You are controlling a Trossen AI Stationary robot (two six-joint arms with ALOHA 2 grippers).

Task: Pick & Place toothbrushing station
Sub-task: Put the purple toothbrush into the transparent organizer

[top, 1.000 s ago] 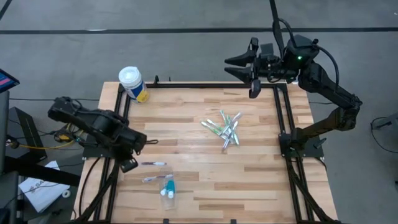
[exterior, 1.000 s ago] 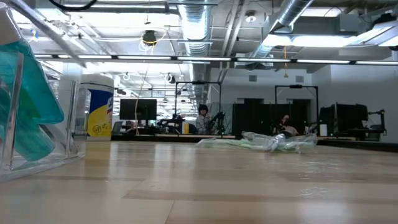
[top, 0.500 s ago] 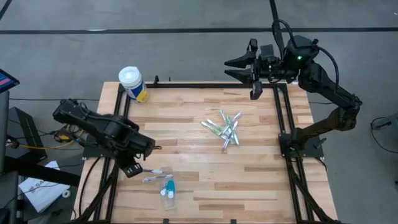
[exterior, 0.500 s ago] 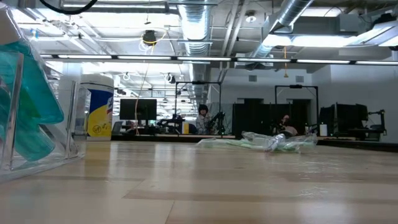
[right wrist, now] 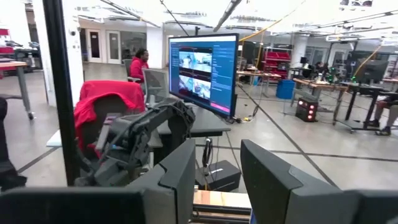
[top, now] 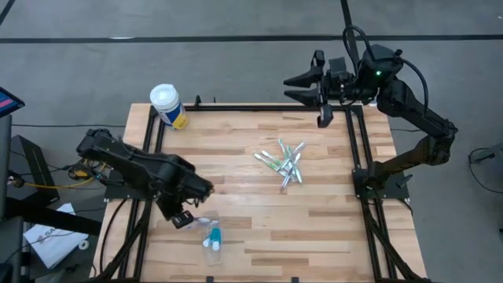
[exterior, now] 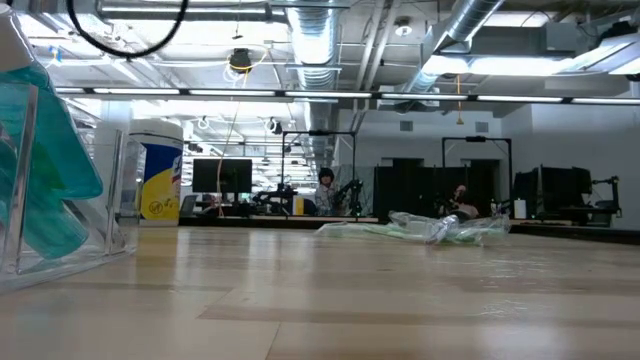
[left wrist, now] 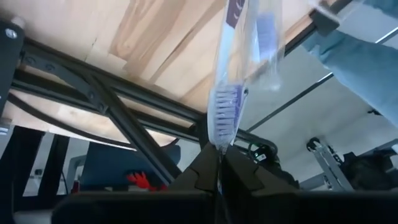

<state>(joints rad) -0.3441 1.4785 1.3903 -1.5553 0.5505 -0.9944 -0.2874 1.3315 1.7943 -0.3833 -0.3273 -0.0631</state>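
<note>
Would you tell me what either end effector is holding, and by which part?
The left end effector pinches a purple toothbrush at its bristle end; the right end effector holds nothing.

We see a pale wood table [top: 314,212], smooth, faintly glossy; clear glossy plastic holder [exterior: 40,190]; matt black metal frame [top: 357,149].

Bright even overhead light, soft shadows, blurred wrist-view foreground.

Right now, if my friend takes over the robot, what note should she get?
Left gripper: shut on a purple toothbrush, at the table's front-left by the holder.
Right gripper: open, empty, waiting past the table's back-right edge.
Holder has the teal tubes.
Pile of toothbrushes lies mid-table, right of centre.
Left to do: place this brush, then fetch the pile.
</note>
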